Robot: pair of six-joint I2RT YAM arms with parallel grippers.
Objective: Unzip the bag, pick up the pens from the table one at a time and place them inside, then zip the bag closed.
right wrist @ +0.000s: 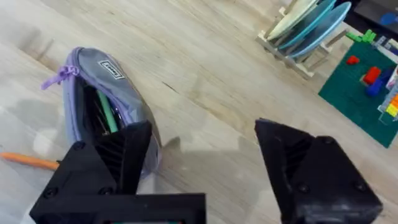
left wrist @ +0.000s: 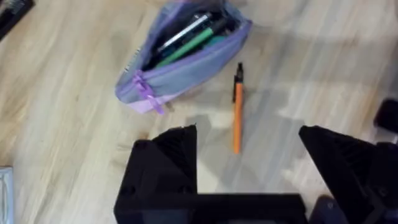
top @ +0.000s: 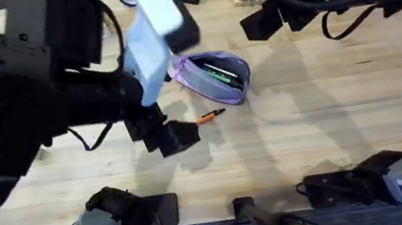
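Soft lavender-purple fabric pencil pouch (top: pixel 214 77) lies on the light wooden tabletop (top: pixel 329 126), mid-table, zipper open along its length. Bright green pen (left wrist: pixel 186 45) sits inside the pouch with other dark pens beside it; the left wrist view shows this through the gap. Purple zipper pull tab (left wrist: pixel 147 93) sticks out at one end of the pouch. Slim orange pen with a dark tip (top: pixel 210 115) lies flat on the table just beside the pouch, apart from it, on the side nearer the arm bases.

Left gripper (left wrist: pixel 247 134) hangs above the table, black fingers (left wrist: pixel 168 155) spread wide, holding nothing; the orange pen (left wrist: pixel 237 109) lies in the gap between them in the left wrist view, touched by neither finger. Overhead, the left gripper (top: pixel 169 137) sits just left of the orange pen.

Right gripper (right wrist: pixel 202 140) is also spread apart and empty, hanging above the table near the pouch (right wrist: pixel 102 102). A wooden rack with pale plates (right wrist: pixel 305 28) and a green mat with small coloured blocks (right wrist: pixel 357 74) stand well apart from the pouch.
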